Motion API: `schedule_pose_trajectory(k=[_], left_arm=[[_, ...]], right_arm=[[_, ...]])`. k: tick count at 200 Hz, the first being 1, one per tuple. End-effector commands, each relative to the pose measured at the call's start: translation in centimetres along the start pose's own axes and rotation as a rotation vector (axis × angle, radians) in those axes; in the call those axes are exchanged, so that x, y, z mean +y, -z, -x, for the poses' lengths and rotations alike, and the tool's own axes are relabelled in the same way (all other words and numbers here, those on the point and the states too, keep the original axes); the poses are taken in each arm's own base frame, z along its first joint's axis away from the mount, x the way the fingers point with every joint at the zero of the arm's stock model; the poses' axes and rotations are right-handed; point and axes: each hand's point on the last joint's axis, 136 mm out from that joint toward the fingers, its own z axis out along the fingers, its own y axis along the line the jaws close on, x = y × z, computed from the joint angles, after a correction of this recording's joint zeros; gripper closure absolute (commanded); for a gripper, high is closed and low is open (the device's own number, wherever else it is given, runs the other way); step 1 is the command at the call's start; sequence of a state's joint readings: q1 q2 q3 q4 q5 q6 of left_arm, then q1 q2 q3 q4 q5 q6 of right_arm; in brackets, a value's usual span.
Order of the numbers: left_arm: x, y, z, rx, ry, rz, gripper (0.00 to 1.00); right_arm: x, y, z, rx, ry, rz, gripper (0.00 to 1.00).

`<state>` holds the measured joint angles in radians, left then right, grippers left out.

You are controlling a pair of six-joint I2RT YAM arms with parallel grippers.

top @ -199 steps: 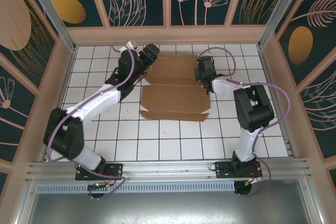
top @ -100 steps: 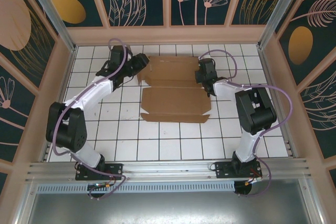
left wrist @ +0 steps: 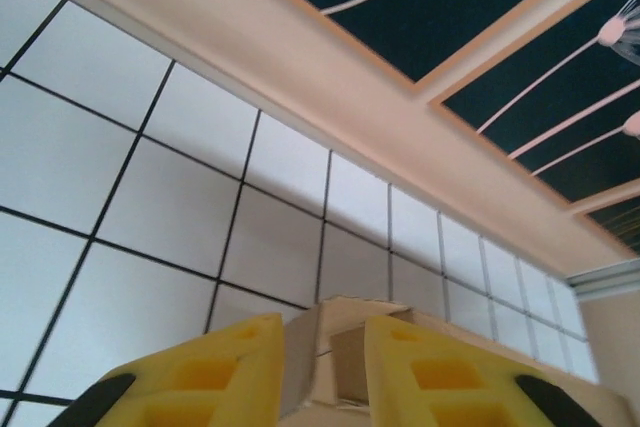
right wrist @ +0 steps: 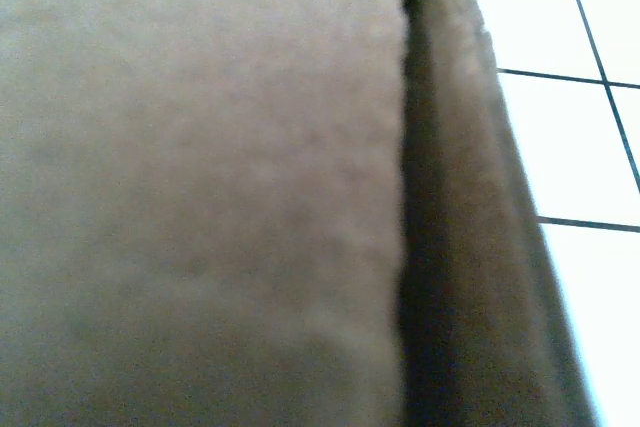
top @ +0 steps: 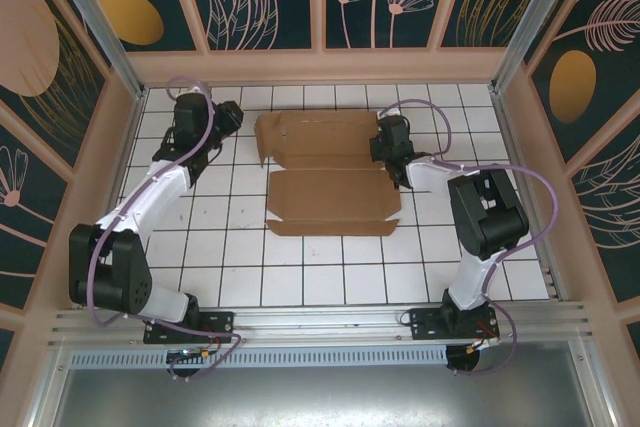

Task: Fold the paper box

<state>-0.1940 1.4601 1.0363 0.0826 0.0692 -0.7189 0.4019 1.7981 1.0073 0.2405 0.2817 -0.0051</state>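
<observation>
The paper box (top: 325,172) lies partly folded on the white tiled table (top: 330,267), toward the middle of its far edge, with a raised flap along the sheet's near edge. The right gripper (top: 386,145) sits at the sheet's right edge; brown cardboard (right wrist: 200,187) crowds the right wrist view, so I cannot tell how its fingers stand. The left gripper (top: 228,115) hovers near the far-left corner, apart from the sheet, its yellow fingers (left wrist: 215,367) parted on nothing.
</observation>
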Motion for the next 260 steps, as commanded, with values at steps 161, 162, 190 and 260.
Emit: schedule_pose_trajectory(k=[161, 162, 190, 260], left_arm=[[5.6, -4.9, -10.3, 0.357, -0.161, -0.048, 0.71], [5.6, -4.9, -10.5, 0.36, -0.162, -0.049, 0.71], [3.1, -5.0, -11.1, 0.394, -0.25, -0.115, 0.66], [1.6, -5.1, -13.1, 0.429, -0.387, -0.132, 0.61]], right_arm=[[1.3, 2.3, -1.5, -0.023, 0.081, 0.028, 1.0], [1.3, 2.3, -1.6, -0.023, 0.081, 0.028, 1.0], [1.5, 2.2, -1.5, -0.02, 0.081, 0.034, 1.0], [1.9, 2.3, -2.0, -0.007, 0.079, 0.049, 1.0]])
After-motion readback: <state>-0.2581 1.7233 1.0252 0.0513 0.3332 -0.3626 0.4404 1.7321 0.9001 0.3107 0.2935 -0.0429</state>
